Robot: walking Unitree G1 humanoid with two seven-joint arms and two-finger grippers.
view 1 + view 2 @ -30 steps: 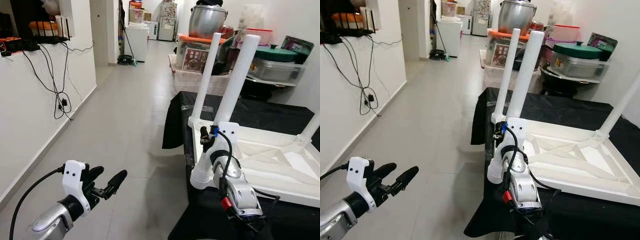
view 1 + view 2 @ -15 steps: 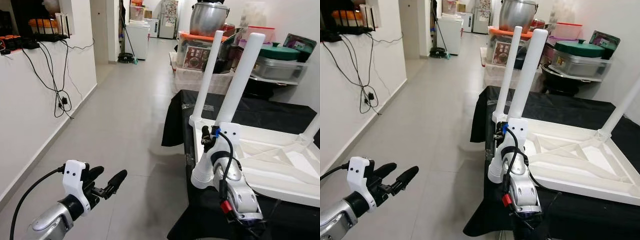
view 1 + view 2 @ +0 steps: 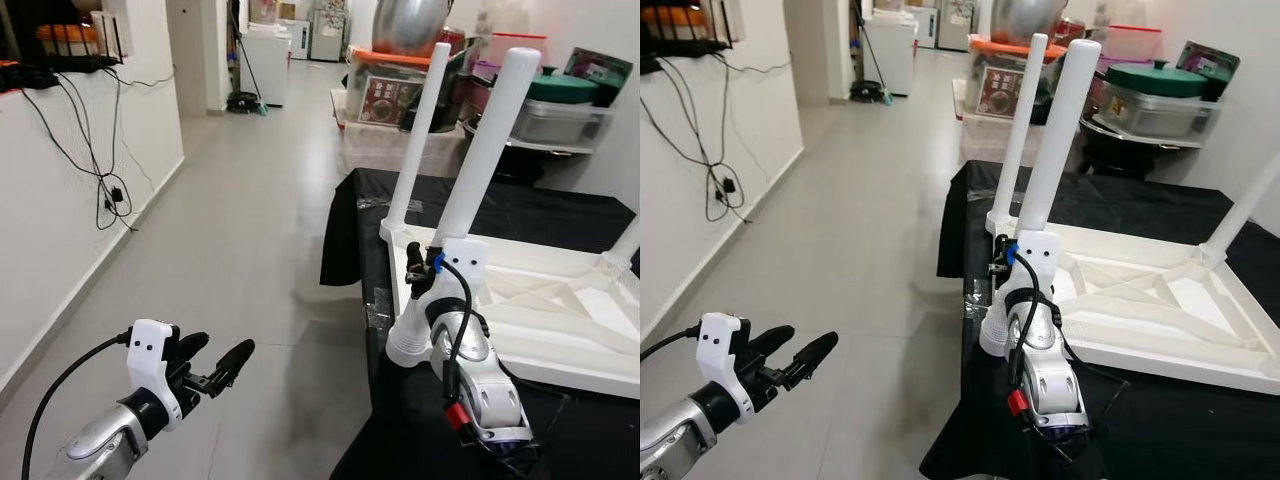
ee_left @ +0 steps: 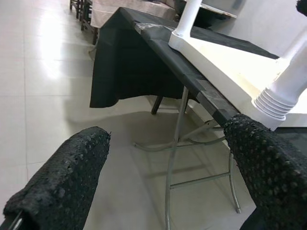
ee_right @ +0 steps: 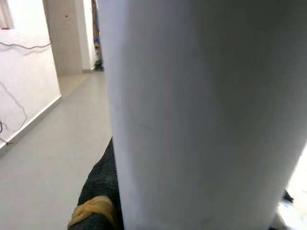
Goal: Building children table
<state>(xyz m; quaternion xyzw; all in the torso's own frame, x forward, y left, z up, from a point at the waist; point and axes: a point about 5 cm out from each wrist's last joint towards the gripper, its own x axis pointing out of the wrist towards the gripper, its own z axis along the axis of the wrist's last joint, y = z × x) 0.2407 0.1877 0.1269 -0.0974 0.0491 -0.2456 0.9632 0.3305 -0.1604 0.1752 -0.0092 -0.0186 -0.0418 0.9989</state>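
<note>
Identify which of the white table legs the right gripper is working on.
The near-corner leg, closest to the robot: the right gripper sits against its lower part, just above the ribbed base. The far-corner leg and the right-edge leg stand untouched.

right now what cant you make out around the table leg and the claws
- Right claw: its fingertips are hidden behind the near table leg in the eye views, and the leg blocks the right wrist view, so its grip cannot be confirmed.
- Upturned tabletop: its right side is cut off by the picture edge.
- Leg socket: hidden behind the right arm.
- Left claw: open over the floor, plainly seen.
</note>
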